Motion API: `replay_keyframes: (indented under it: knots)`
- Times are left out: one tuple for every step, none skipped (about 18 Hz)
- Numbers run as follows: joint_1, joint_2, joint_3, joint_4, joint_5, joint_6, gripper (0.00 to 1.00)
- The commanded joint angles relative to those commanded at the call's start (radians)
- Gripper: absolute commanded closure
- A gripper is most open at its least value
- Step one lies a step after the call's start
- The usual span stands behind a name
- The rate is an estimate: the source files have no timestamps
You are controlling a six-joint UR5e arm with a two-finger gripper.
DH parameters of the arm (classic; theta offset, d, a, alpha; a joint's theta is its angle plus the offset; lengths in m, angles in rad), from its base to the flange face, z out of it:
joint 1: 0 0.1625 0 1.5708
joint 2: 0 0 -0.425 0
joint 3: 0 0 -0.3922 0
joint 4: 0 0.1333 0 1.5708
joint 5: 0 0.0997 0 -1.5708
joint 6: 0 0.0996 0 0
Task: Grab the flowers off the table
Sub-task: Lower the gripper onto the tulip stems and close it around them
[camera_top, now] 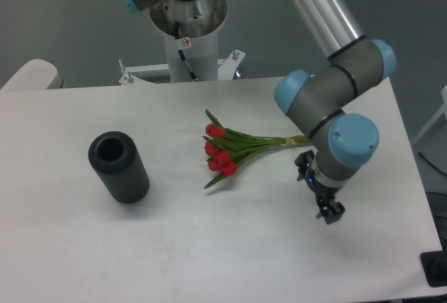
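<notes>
The one fixed view looks down on a white table (209, 247) with rounded corners and a smooth, bare-looking top. Behind it lies a grey floor, with the arm's white pedestal (187, 34) standing at the far edge on a bolted base plate. A pale rounded object shows at the far left edge, and something dark sits at the lower right corner; neither can be identified.

On the table there are two loose things. One bunch of flowers (227, 151) lies flat near the middle: about five red tulip heads pointing left, green leaves fanning out, the pale stems running right toward the arm's wrist, tied near their ends. One black cylinder (119, 167) lies well apart to the left, upright, its open end facing up.

One arm, grey with blue joint caps, reaches in from the upper right. Its gripper (328, 212) hangs in front of the stem ends, low over the table, holding nothing; whether the fingers are spread or closed cannot be told from this angle.
</notes>
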Motion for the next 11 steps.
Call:
replay_keyframes:
  knots:
    - [0.009, 0.025, -0.034, 0.002, 0.000, 0.025, 0.00]
    - [0.018, 0.045, -0.071, 0.008, -0.002, 0.046, 0.00]
    - [0.023, 0.058, -0.104, 0.014, -0.002, 0.069, 0.00]
    - [0.023, 0.066, -0.120, 0.014, -0.002, 0.086, 0.00]
    - [0.023, 0.068, -0.129, 0.012, 0.000, 0.092, 0.00]
    - [0.023, 0.077, -0.138, 0.011, 0.002, 0.092, 0.00]
    - [0.025, 0.086, -0.160, 0.011, 0.002, 0.092, 0.00]
    - [0.023, 0.095, -0.183, 0.011, 0.002, 0.091, 0.00]
    - [0.023, 0.104, -0.213, 0.012, 0.002, 0.091, 0.00]
    - [0.022, 0.112, -0.239, 0.014, -0.001, 0.079, 0.00]
    - [0.022, 0.117, -0.259, 0.014, -0.002, 0.083, 0.00]
